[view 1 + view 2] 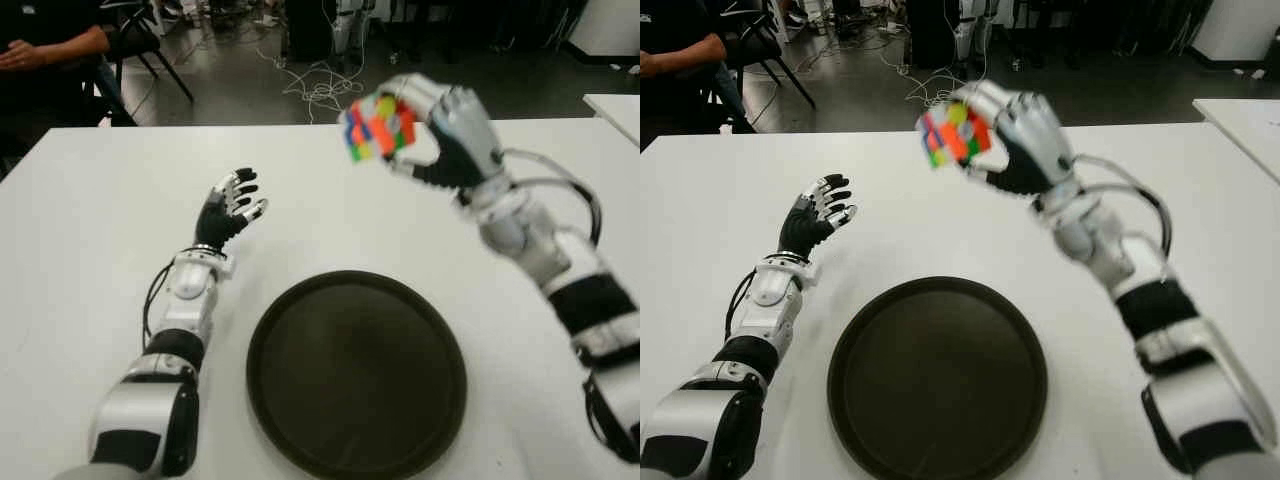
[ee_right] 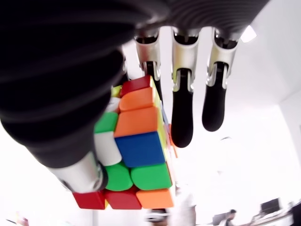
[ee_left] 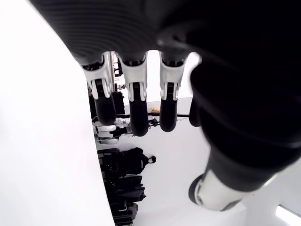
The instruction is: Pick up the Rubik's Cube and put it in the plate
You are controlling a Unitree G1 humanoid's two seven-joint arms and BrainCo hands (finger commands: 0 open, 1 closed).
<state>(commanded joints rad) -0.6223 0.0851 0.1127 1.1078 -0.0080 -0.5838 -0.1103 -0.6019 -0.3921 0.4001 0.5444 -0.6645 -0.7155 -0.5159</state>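
Note:
My right hand [image 1: 425, 125] is raised above the far side of the white table [image 1: 90, 230] and holds the Rubik's Cube [image 1: 378, 127] between thumb and fingers. The cube [image 2: 136, 150] shows in the right wrist view, pinched against the thumb. Below and nearer to me lies the dark round plate [image 1: 355, 375], with nothing in it. The cube hangs in the air beyond the plate's far rim. My left hand [image 1: 232, 210] shows to the left of the plate, fingers spread and holding nothing.
A person sits on a chair [image 1: 135, 45] beyond the table's far left corner. Cables [image 1: 320, 85] lie on the floor past the far edge. Another white table [image 1: 615, 105] edge appears at the right.

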